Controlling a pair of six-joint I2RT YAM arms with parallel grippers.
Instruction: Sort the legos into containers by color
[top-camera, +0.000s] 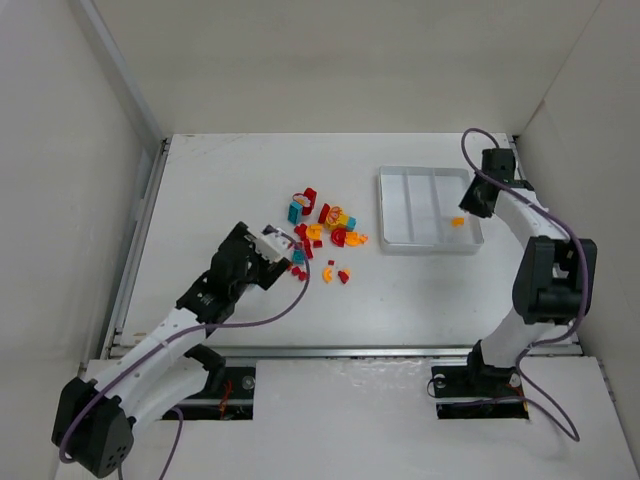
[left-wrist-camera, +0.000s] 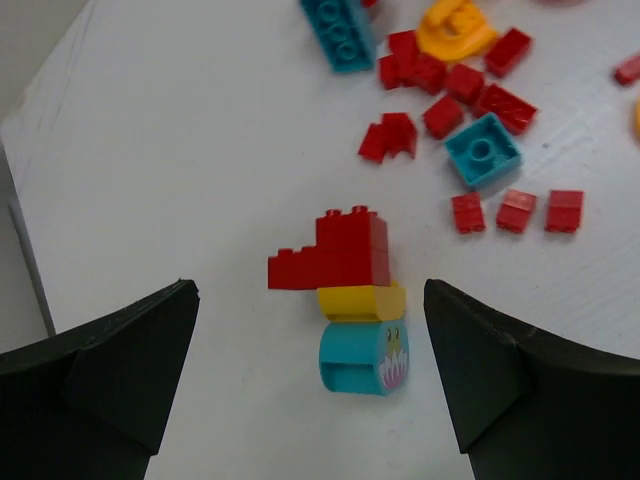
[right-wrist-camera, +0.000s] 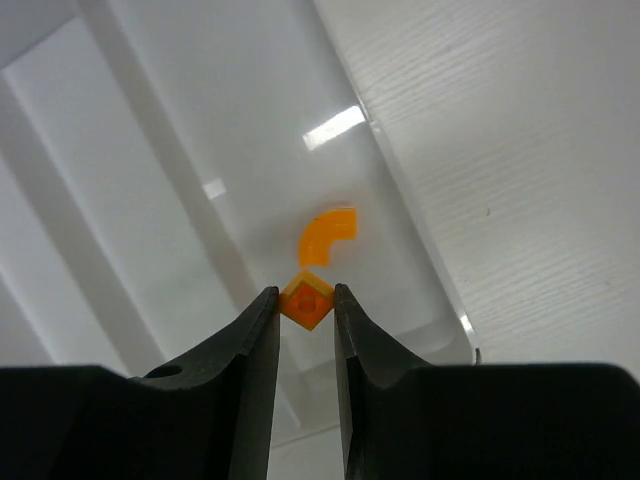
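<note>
The legos (top-camera: 325, 230) lie scattered mid-table in red, orange-yellow and teal. My left gripper (top-camera: 283, 250) is at the pile's near-left edge. In the left wrist view it (left-wrist-camera: 310, 330) stands open around a small stack: a red brick (left-wrist-camera: 335, 255) on a yellow piece (left-wrist-camera: 360, 300) on a teal curved piece (left-wrist-camera: 362, 358). The jaws are well apart from the stack on both sides. My right gripper (right-wrist-camera: 306, 300) is shut on a tiny orange brick (right-wrist-camera: 307, 301) above the right compartment of the white tray (top-camera: 430, 248). An orange curved piece (right-wrist-camera: 328, 235) lies in that compartment.
More red bricks (left-wrist-camera: 515, 210) and a teal square brick (left-wrist-camera: 482, 150) lie just beyond the stack. The tray's two other compartments (top-camera: 410, 205) show no pieces. White walls close in the table on the left, back and right.
</note>
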